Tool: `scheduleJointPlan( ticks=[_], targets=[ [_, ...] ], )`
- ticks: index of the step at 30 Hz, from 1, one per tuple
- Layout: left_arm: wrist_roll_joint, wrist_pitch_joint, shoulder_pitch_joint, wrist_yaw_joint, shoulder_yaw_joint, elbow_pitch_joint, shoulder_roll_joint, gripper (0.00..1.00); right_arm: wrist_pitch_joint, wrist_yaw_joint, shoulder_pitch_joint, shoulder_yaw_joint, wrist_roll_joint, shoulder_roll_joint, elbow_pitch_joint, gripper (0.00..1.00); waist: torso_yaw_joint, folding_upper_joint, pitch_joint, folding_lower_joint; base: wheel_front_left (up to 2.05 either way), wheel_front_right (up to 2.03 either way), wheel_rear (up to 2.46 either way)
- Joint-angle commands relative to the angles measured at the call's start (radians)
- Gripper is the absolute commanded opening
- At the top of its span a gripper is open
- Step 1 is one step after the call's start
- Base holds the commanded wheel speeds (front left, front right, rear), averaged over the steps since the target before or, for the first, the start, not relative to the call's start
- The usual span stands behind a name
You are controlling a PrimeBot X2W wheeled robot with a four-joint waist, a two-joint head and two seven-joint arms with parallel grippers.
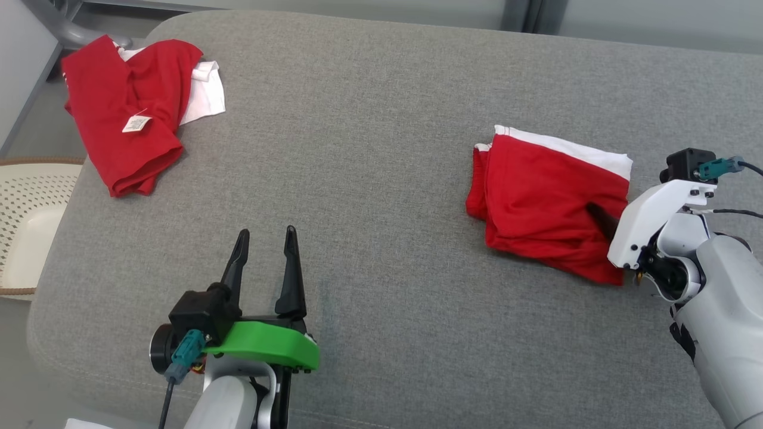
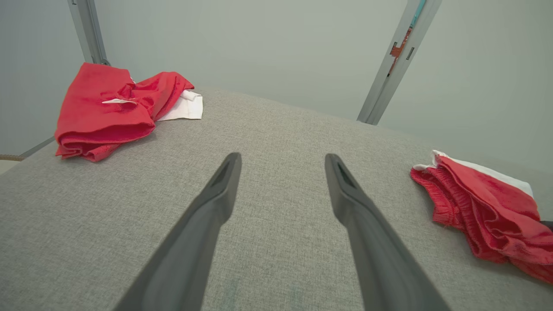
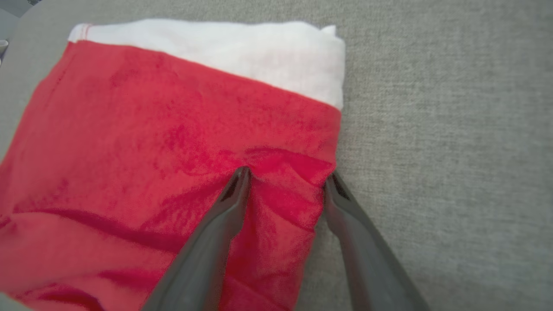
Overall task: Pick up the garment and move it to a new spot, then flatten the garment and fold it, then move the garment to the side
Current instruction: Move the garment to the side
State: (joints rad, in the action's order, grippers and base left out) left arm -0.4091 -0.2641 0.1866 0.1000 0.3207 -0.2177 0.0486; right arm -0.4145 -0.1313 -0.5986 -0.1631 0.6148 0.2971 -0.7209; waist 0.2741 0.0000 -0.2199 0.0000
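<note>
Garment (image 1: 545, 196) is lying folded toward the cushion's (image 1: 381, 119) right edge, so only the move aside is looking left. Right gripper (image 3: 287, 177) is straddling a ridge at its edge, jaws mostly spread, not yet clamping. Left gripper (image 1: 266, 235) is hovering wide open over the cushion's front.

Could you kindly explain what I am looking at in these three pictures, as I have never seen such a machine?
It is a robot with two arms, each ending in a two-fingered gripper. One picture looks down from its head; the others look along each wrist's fingers. On the grey cushion lie a crumpled red garment, far left, and a folded garment, right. The left gripper is open and empty. The right gripper is open, its fingers straddling a ridge of the folded garment's cloth.
</note>
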Motion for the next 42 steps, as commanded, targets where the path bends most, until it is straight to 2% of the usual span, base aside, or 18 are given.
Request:
scheduleJointPlan(
  ticks=[1, 4, 9, 19, 27, 31, 34, 42],
  targets=[
    [0.016, 0.000, 0.014, -0.001, 0.000, 0.003, 0.004, 1.00, 0.012, 0.001, -0.006, -0.011, 0.004, 0.002, -0.016, 0.00, -0.002, 0.0000, -0.003, 0.0000, 0.00, 0.00, 0.00],
    [0.027, 0.000, 0.020, -0.007, 0.001, 0.004, 0.004, 1.00, 0.049, 0.001, -0.030, -0.030, 0.002, 0.012, -0.028, 0.00, -0.027, 0.0000, -0.004, 0.0000, 0.00, 0.00, 0.00],
    [0.032, 0.000, 0.025, -0.015, 0.012, 0.012, 0.004, 1.00, 0.093, 0.001, -0.060, -0.078, 0.011, 0.033, -0.018, 0.00, -0.110, 0.0000, -0.014, 0.0000, 0.00, 0.00, 0.00],
    [0.067, 0.000, 0.085, -0.031, 0.052, 0.011, 0.004, 1.00, 0.169, 0.001, -0.124, -0.141, 0.042, 0.109, -0.004, 0.00, -0.400, 0.0000, -0.097, 0.0000, 0.00, 0.00, 0.00],
    [0.094, 0.015, 0.135, -0.040, 0.074, 0.004, 0.028, 1.00, 0.238, 0.001, -0.146, -0.144, 0.074, 0.104, -0.027, 0.00, -0.581, 0.0000, -0.160, 0.0000, 0.00, 0.00, 0.00],
    [0.102, 0.030, 0.147, -0.040, 0.081, 0.014, 0.039, 1.00, 0.278, 0.001, -0.155, -0.145, 0.085, 0.097, -0.044, 0.00, -0.622, 0.0000, -0.179, 0.0000, 0.00, 0.00, 0.00],
    [0.104, 0.038, 0.151, -0.036, 0.084, 0.026, 0.045, 1.00, 0.309, 0.001, -0.160, -0.147, 0.089, 0.093, -0.058, 0.00, -0.627, 0.0000, -0.193, 0.0000, 0.00, 0.00, 0.00],
    [0.109, 0.049, 0.169, -0.024, 0.089, 0.065, 0.050, 1.00, 0.379, 0.001, -0.224, -0.139, 0.063, 0.136, -0.113, 0.00, -0.555, 0.0000, -0.242, 0.0000, 0.00, 0.00, 0.00]
  ],
)
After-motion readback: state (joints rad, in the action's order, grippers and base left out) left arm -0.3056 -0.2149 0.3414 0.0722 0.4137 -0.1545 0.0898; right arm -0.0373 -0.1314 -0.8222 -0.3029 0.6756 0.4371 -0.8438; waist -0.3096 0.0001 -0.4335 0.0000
